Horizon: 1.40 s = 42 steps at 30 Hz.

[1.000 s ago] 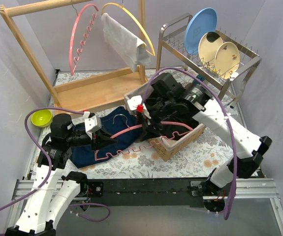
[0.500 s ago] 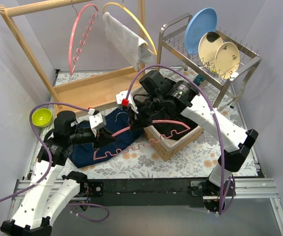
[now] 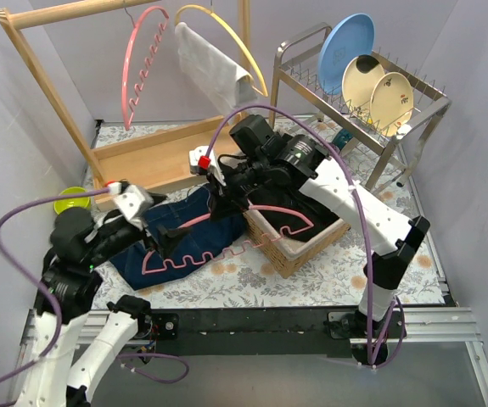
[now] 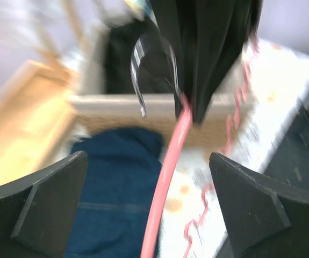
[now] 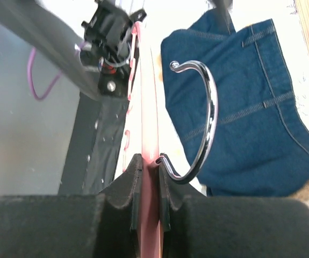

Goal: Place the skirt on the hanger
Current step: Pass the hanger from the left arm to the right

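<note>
A green bowl [image 3: 68, 202] is seen at the far left edge of the flowered table cover [image 3: 337, 271]. Just to its right, the left gripper [image 4: 150, 188] is held wide open above the cloth, with nothing between its fingers [image 4: 52, 201]; the hanger and the denim are seen beyond them. The skirt [image 3: 184, 237], of dark blue denim, is spread flat on the cover between the two arms, in front of the wooden rack [image 3: 167, 157]. The pink hanger [image 5: 148, 107] is held above the skirt, its scalloped lower bar running from the skirt's near edge to over the wicker basket [image 3: 299, 252]; whether any part of it is threaded into the skirt cannot be told. The right gripper [image 5: 150, 183] is closed tightly on the hanger's neck, just under the metal hook [image 5: 210, 107], which curves out over the denim. A dark garment [image 3: 290, 208] is held in the basket. At the far right, plates are stood in a metal dish rack [image 3: 396, 140].
</note>
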Each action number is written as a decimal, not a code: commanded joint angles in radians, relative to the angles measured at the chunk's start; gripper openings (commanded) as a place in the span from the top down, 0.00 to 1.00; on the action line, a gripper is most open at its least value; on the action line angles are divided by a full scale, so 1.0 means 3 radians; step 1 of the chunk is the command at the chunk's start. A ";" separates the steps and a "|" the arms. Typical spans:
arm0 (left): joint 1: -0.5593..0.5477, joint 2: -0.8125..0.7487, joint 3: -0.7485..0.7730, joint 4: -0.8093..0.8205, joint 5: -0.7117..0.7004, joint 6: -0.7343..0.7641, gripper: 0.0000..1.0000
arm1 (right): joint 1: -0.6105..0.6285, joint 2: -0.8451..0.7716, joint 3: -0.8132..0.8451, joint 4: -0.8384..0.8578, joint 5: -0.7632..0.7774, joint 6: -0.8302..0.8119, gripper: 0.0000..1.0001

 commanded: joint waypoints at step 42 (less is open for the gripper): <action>0.0970 0.0742 -0.1139 0.0918 -0.3071 -0.3146 0.24 | -0.0210 0.2340 0.0811 0.2897 -0.0033 0.3060 0.99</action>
